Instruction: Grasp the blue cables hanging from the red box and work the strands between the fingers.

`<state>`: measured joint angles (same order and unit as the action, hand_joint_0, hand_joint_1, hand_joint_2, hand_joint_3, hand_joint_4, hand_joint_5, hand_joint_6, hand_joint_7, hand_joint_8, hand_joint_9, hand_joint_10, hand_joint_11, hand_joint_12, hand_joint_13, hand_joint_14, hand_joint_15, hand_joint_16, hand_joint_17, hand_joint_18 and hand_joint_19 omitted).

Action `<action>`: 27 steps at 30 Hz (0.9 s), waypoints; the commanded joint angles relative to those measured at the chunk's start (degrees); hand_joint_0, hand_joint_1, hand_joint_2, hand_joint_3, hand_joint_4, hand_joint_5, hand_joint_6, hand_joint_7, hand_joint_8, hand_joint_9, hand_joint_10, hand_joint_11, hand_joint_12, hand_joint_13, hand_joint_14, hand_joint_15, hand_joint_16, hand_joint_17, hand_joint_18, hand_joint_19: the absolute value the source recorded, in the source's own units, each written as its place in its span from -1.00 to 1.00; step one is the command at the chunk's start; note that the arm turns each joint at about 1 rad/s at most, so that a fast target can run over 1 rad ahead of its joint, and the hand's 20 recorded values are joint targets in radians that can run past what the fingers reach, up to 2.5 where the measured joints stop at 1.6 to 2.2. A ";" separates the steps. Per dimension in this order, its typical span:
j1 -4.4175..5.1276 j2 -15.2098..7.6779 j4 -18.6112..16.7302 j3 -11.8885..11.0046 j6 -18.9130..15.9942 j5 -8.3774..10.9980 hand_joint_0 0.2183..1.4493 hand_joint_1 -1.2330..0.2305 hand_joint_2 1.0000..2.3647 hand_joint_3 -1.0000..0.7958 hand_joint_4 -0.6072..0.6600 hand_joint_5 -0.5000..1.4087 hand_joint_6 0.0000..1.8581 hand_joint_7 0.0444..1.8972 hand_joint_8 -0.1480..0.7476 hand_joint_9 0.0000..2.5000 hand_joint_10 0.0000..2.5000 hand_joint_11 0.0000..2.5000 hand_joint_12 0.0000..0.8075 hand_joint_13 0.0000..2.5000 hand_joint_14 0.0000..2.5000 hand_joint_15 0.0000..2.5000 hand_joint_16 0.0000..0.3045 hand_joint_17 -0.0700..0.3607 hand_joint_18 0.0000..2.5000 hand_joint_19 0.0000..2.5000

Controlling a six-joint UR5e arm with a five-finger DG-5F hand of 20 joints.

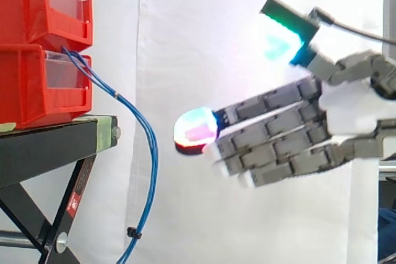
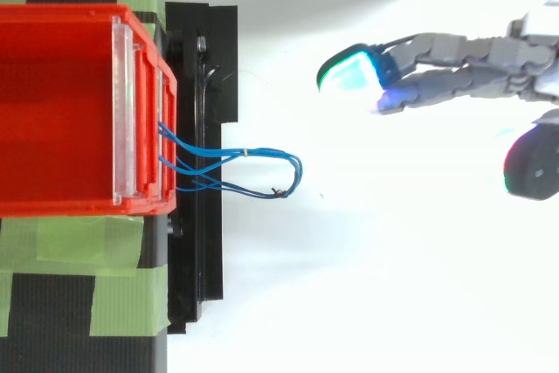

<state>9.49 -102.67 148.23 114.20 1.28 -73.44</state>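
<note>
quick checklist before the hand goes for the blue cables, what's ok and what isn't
1. Hand open, fingers straight: ok.
2. Blue cables hanging free from the lower red bin: ok.
3. Hand touching cables: not ok, clear gap between them.
4. Hand lined up with cables in the top view: not ok, it sits to one side.
5. How the cables are fixed inside the bin: cannot tell.

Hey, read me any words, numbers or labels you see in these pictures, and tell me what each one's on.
No text can be read.
Small red sticker on the black stand: too blurred to read.
Red bins, blue cables, hand: no print visible.
</note>
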 commanded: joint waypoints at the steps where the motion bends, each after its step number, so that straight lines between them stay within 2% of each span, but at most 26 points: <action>1: 0.45 -3.41 -5.76 -0.03 -0.14 0.23 -0.19 -0.05 -1.00 -1.00 0.33 -0.70 -1.00 -0.37 -0.03 -0.73 -1.00 -0.96 -0.08 -0.83 -1.00 -0.87 -0.62 -0.06 -0.97 -0.86; 2: 0.53 -3.76 -6.64 0.06 -0.14 0.41 -0.19 -0.05 -1.00 -1.00 0.33 -0.70 -0.99 -0.37 -0.02 -0.73 -1.00 -0.96 -0.08 -0.83 -1.00 -0.86 -0.62 -0.06 -0.97 -0.86; 3: 0.80 -4.64 -9.28 0.06 0.04 1.37 -0.19 -0.05 -1.00 -1.00 0.33 -0.69 -1.00 -0.37 -0.02 -0.73 -1.00 -0.96 -0.08 -0.83 -1.00 -0.87 -0.62 -0.06 -0.97 -0.86; 8: 1.32 -6.40 -12.79 0.06 0.12 4.45 -0.19 -0.05 -1.00 -1.00 0.33 -0.69 -1.00 -0.37 -0.02 -0.72 -1.00 -0.96 -0.08 -0.83 -1.00 -0.86 -0.62 -0.07 -0.96 -0.86; 14: 2.47 -6.40 -13.59 -0.03 1.27 7.97 -0.19 -0.05 -1.00 -1.00 0.34 -0.69 -1.00 -0.36 -0.02 -0.72 -1.00 -0.96 -0.08 -0.83 -1.00 -0.86 -0.62 -0.07 -0.95 -0.86; 19: 4.05 -6.40 -15.26 -0.03 5.05 11.48 -0.19 -0.05 -1.00 -1.00 0.33 -0.69 -0.99 -0.36 -0.02 -0.72 -1.00 -0.96 -0.08 -0.83 -1.00 -0.86 -0.62 -0.07 -0.95 -0.85; 26: 5.28 -6.40 -15.78 -0.03 5.93 14.21 -0.19 -0.05 -1.00 -1.00 0.33 -0.69 -1.00 -0.36 -0.03 -0.73 -1.00 -0.96 -0.09 -0.83 -1.00 -0.87 -0.61 -0.06 -0.95 -0.86; 27: 5.37 -6.40 -15.78 0.06 6.10 14.38 -0.20 -0.03 -1.00 -1.00 0.27 -0.75 -1.00 -0.35 -0.07 -0.81 -1.00 -0.97 -0.09 -0.87 -1.00 -0.86 -0.61 -0.06 -1.00 -0.84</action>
<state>14.34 -109.07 132.54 114.19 6.81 -60.06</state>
